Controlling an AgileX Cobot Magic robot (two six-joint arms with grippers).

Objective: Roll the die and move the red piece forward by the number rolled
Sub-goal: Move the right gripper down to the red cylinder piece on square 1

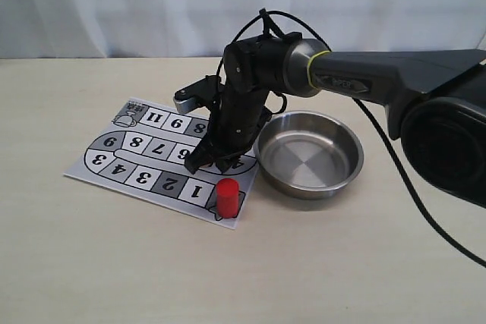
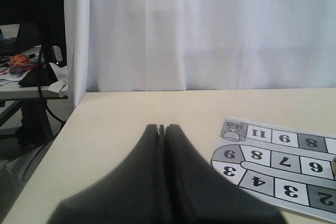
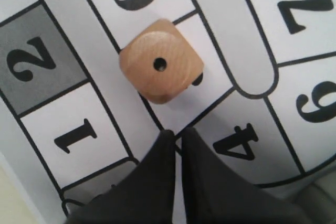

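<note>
The die, a pale wooden cube, lies on the printed game board with a single black dot facing up. My right gripper hangs just above the board, shut and empty, its tips a short way from the die. In the exterior view the right gripper hides the die. The red piece stands upright on the board's near right corner, beside square 1 and close to that gripper. My left gripper is shut and empty above bare table, left of the board.
A round steel bowl stands empty right of the board, almost touching its edge. The right arm stretches in from the right above the bowl. A white curtain closes off the back of the table.
</note>
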